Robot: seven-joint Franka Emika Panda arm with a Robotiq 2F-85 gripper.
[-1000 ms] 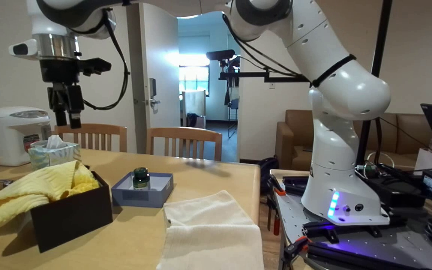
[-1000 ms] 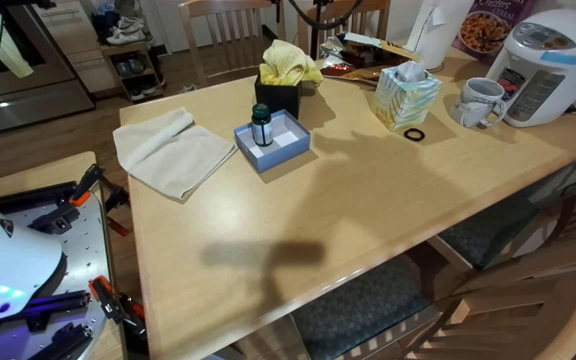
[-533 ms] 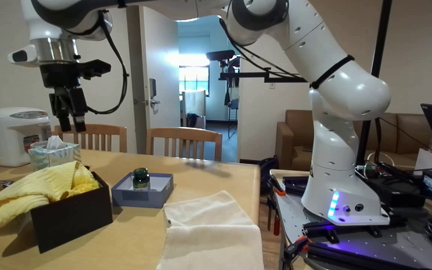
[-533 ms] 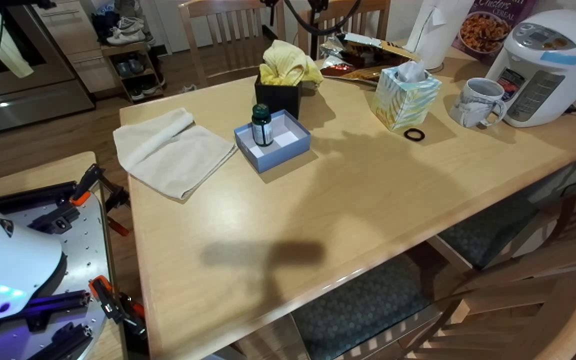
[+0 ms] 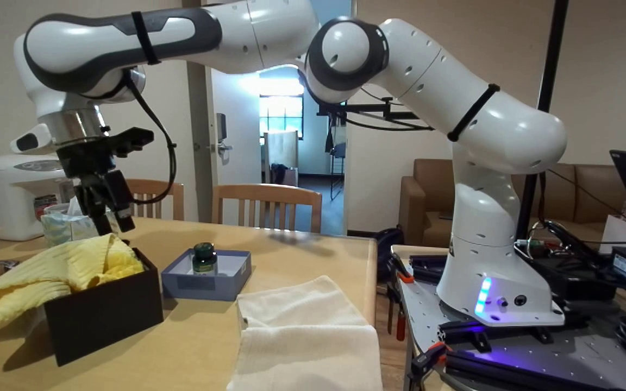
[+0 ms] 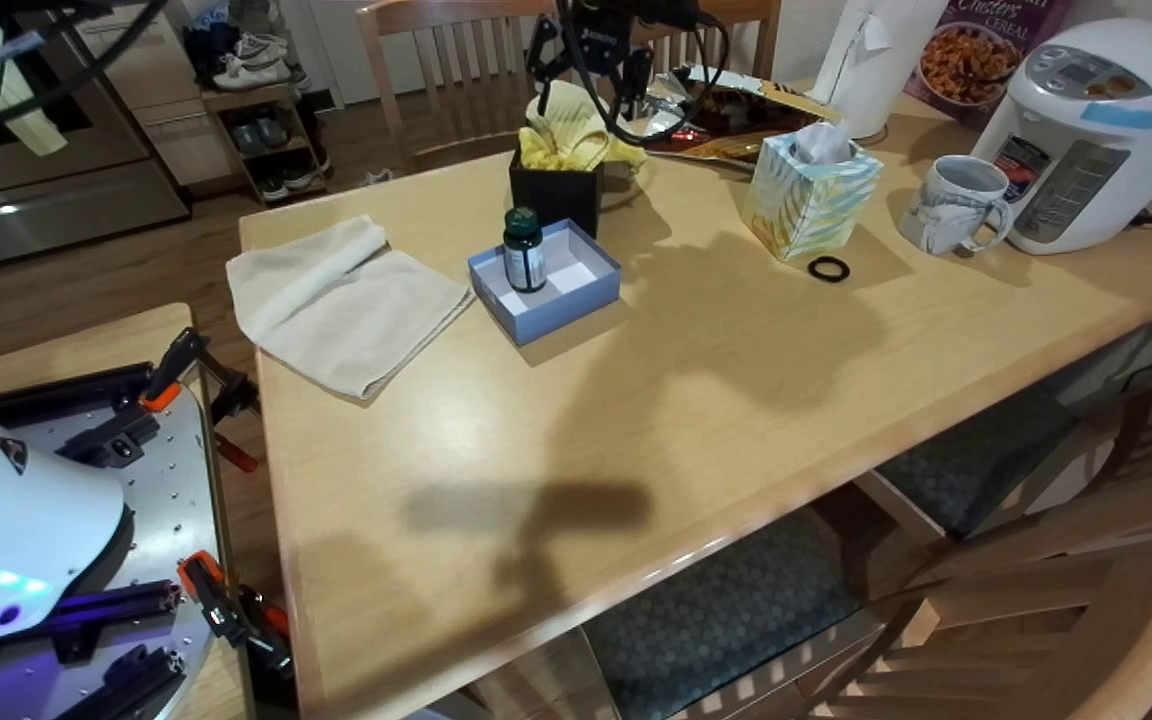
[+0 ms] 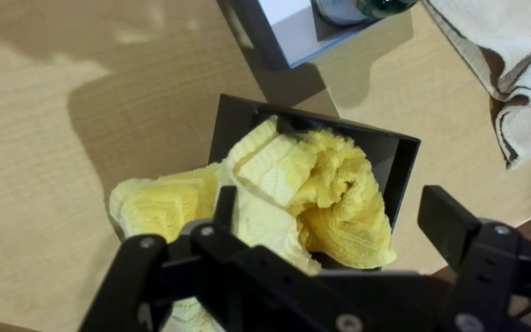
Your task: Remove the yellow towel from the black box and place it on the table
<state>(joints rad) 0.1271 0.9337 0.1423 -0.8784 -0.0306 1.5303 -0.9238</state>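
Yellow towel [image 5: 55, 274] lies bunched in the black box [image 5: 109, 317], spilling out to the left in an exterior view; above it hangs the gripper [image 7: 330, 210], jaws parted wide; right of the black box, a green bottle [image 5: 204, 259] stands upright in a blue box [image 5: 199, 289].

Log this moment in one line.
yellow ribbed towel: ungrasped, partly inside black rectangular box | black two-finger gripper: open, above towel | removal: pending
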